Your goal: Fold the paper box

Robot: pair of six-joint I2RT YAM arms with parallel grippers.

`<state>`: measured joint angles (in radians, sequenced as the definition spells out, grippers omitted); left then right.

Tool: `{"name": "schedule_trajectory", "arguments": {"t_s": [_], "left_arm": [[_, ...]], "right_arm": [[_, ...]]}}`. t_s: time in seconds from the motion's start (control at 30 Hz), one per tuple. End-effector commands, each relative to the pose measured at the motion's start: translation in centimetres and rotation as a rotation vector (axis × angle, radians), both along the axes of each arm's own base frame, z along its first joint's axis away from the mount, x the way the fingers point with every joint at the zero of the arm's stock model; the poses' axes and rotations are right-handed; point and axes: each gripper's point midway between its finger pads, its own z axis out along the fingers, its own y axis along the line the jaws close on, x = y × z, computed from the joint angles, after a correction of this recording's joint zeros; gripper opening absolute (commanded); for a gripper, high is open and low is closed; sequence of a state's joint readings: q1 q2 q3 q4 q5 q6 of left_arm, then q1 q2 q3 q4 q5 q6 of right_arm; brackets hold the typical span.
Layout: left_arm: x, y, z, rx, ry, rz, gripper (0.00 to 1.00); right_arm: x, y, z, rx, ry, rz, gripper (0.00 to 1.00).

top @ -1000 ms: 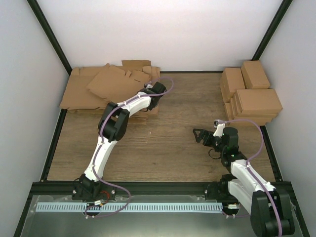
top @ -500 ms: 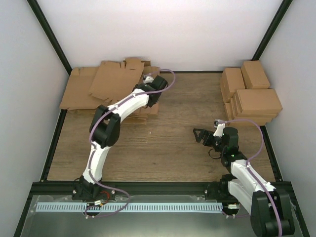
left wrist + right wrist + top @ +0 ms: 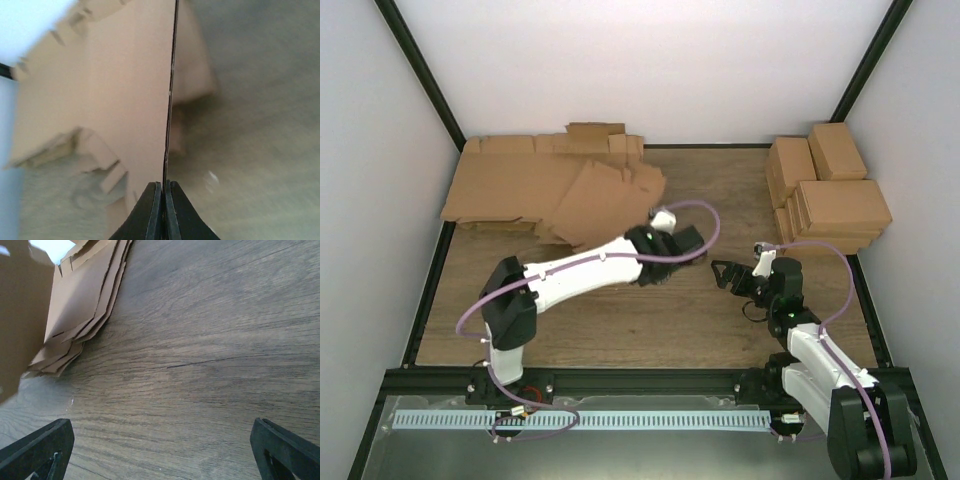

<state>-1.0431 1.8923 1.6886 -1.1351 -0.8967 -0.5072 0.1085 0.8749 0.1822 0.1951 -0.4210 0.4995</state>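
The paper box (image 3: 610, 200) is a flat brown die-cut sheet, held tilted above the table between the back-left pile and the middle. My left gripper (image 3: 644, 234) is shut on its near edge. The left wrist view shows the sheet (image 3: 135, 100) edge-on, running away from the shut left gripper (image 3: 164, 186), with the picture blurred. My right gripper (image 3: 725, 272) stands open low over the wood at right of centre, with nothing between its fingers. In the right wrist view, the right gripper (image 3: 160, 450) spans bare wood and a corner of the sheet (image 3: 20, 315) shows at far left.
A pile of flat cardboard sheets (image 3: 490, 185) lies at the back left, and the same pile (image 3: 85, 295) shows in the right wrist view. Stacked closed brown boxes (image 3: 830, 190) stand at the back right. White walls and a black frame enclose the wooden table (image 3: 650, 320).
My left arm has swung from the back-left pile toward the middle, carrying the sheet with it. The right arm has not moved.
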Motion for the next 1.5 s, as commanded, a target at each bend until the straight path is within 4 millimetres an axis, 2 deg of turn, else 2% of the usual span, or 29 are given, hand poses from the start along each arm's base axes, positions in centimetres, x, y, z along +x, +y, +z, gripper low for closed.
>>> {"name": "schedule_trajectory", "arguments": {"t_s": [0.0, 0.1, 0.23, 0.3, 0.4, 0.43, 0.47, 0.5, 0.53, 0.57, 0.63, 0.73, 0.8, 0.87, 1.0, 1.07, 1.13, 1.23, 1.4, 1.47], "left_arm": [[-5.5, -4.1, -4.1, -0.253, 0.178, -0.037, 0.04], [-8.7, -8.0, -4.4, -0.385, 0.247, -0.129, 0.04], [-11.4, -11.6, -2.9, -0.49, 0.272, -0.23, 0.04], [-12.2, -12.7, -2.3, -0.532, 0.292, -0.26, 0.05], [-13.3, -14.1, -1.9, -0.606, 0.345, -0.305, 0.13], [-13.6, -14.6, -1.7, -0.64, 0.366, -0.326, 0.25], [-14.0, -15.2, -1.3, -0.683, 0.392, -0.355, 0.47], [-14.4, -15.7, -0.5, -0.743, 0.414, -0.381, 0.73], [-14.6, -16.3, 1.2, -0.829, 0.412, -0.407, 0.9], [-14.7, -16.6, 2.4, -0.897, 0.416, -0.432, 0.98], [-14.8, -16.3, 4.5, -1.012, 0.43, -0.461, 1.0], [-12.8, -13.6, 5.3, -1.091, 0.416, -0.422, 1.0], [-10.8, -10.5, 4.4, -1.085, 0.392, -0.351, 1.0], [-8.8, -6.8, 3.4, -1.071, 0.362, -0.269, 1.0], [-5.1, 1.9, 1.5, -1.039, 0.261, -0.097, 1.0], [-4.0, 6.0, 0.3, -1.032, 0.219, -0.005, 1.0], [-3.2, 9.3, -0.6, -1.045, 0.189, 0.066, 1.0], [-2.7, 12.3, -2.8, -1.08, 0.197, 0.145, 1.0], [-2.3, 14.8, -6.3, -1.239, 0.278, 0.223, 1.0], [-2.1, 15.5, -6.9, -1.306, 0.291, 0.231, 1.0]], "right_arm": [[0.8, 0.3, 2.1, 0.006, -0.042, -0.001, 1.0], [1.2, -0.5, 2.3, -0.02, -0.03, -0.046, 1.0], [1.8, -1.9, 2.3, -0.056, 0.036, -0.13, 1.0], [1.6, -1.6, 2.2, -0.058, 0.072, -0.111, 1.0], [0.6, 0.0, 2.3, -0.02, 0.11, -0.01, 1.0], [0.1, 0.5, 2.6, 0.0, 0.111, 0.02, 1.0], [-0.5, 1.1, 3.0, 0.018, 0.104, 0.053, 1.0], [-1.1, 1.5, 3.3, 0.038, 0.099, 0.084, 1.0], [-1.6, 1.6, 3.6, 0.046, 0.094, 0.091, 1.0], [-2.0, 1.6, 3.8, 0.049, 0.094, 0.089, 1.0], [-2.8, 1.6, 4.0, 0.072, 0.101, 0.087, 1.0], [-3.8, 1.9, 3.4, 0.138, 0.17, 0.073, 1.0], [-4.4, 2.4, 2.9, 0.185, 0.224, 0.083, 0.99], [-4.8, 2.3, 2.0, 0.207, 0.294, 0.056, 0.98], [-5.3, 2.1, 0.4, 0.21, 0.402, 0.019, 0.88], [-5.5, 2.1, -0.2, 0.209, 0.444, 0.015, 0.84], [-5.9, 2.2, -0.6, 0.213, 0.472, 0.02, 0.82], [-6.1, 2.2, -1.4, 0.219, 0.496, 0.015, 0.78], [-6.3, 2.2, -2.9, 0.227, 0.516, 0.006, 0.65], [-6.5, 2.2, -3.5, 0.23, 0.527, 0.008, 0.6]]}}
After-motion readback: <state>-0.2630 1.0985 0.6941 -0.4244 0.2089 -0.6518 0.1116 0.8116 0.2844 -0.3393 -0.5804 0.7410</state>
